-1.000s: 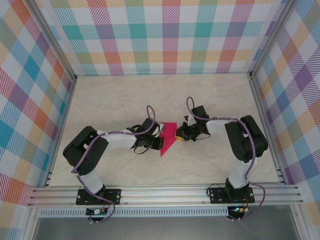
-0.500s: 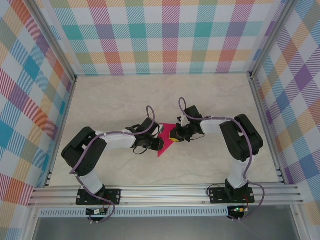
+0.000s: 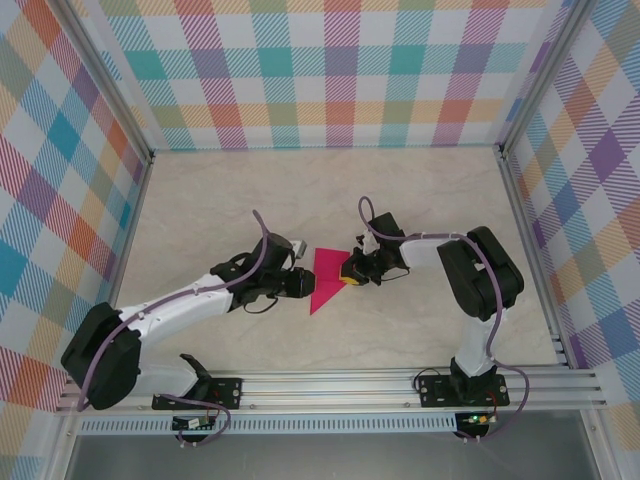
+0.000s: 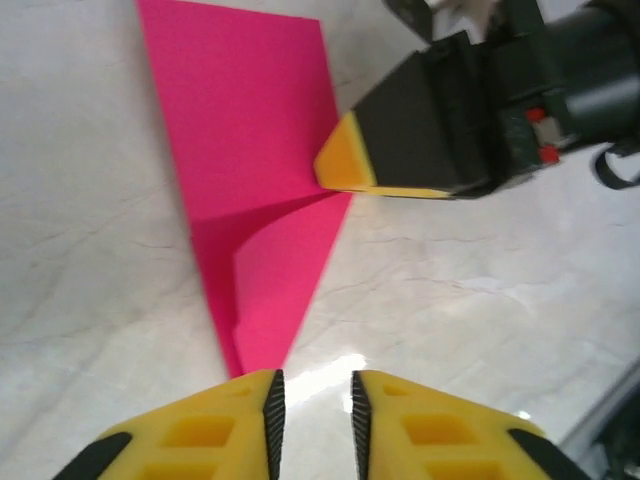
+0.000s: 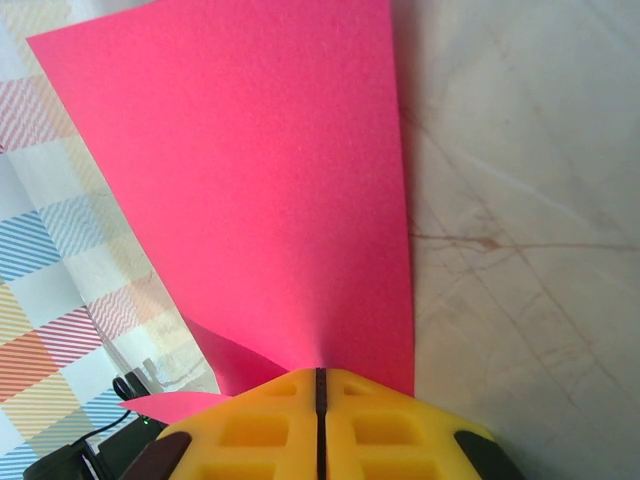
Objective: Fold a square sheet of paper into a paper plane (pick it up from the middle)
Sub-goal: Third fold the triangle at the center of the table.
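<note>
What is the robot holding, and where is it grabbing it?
The right gripper pinches the pink paper at its side edge. The left gripper holds nothing; its fingers are slightly apart.

pale marbled tabletop (image 3: 400, 190) ringed by pastel plaid walls (image 3: 340, 70), metal rail (image 3: 330, 385) at its near edge.

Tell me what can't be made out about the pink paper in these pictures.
- Top external: how many layers the square sheet of paper has; too small, and the right gripper covers its right edge.
- Left wrist: the sheet's far corner, cut off by the top edge.
- Right wrist: how deep the sheet sits in the grip, hidden by the yellow fingers.
</note>
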Controlling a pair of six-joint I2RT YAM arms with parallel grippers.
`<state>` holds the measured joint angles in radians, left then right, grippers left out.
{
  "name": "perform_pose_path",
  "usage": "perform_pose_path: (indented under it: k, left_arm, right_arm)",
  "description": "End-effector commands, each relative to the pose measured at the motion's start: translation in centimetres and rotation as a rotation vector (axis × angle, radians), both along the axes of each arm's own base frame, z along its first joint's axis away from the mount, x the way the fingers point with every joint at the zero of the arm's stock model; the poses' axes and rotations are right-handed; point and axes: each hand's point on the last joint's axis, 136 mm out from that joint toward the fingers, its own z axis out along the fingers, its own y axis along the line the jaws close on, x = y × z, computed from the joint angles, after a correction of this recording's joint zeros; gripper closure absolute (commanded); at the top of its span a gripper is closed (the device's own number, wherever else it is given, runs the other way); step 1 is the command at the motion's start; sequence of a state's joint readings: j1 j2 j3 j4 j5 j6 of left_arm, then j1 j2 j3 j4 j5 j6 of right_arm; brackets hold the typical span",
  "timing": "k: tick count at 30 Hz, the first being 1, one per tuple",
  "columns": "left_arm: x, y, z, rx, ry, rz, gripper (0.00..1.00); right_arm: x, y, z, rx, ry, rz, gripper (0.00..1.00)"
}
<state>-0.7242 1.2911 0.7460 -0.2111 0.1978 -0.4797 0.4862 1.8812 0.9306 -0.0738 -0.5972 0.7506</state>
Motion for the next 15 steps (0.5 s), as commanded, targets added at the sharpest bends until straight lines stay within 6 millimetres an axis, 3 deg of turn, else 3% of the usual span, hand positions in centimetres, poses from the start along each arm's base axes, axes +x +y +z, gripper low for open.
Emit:
perform_pose_path:
  k: [1,4,15]
  left_arm:
    - [-1.2,-1.6,-1.1,-0.106,0.116,0.005,0.82]
    - [-1.0,-3.4,-1.6,-0.164,0.133,-0.012,0.86]
    - [-0.1,-2.3,-9.1,0.009,0.223,0.076,0.94]
  right_arm:
    - [-0.3,-0.7,-1.1,-0.054,0.021,-0.021,0.92]
    - [-0.4,-0.7,-1.5,-0.062,0.028,-0.022,0.92]
    - [-0.6,-1.0,-1.6,-0.074,0.027,-0.015,0.92]
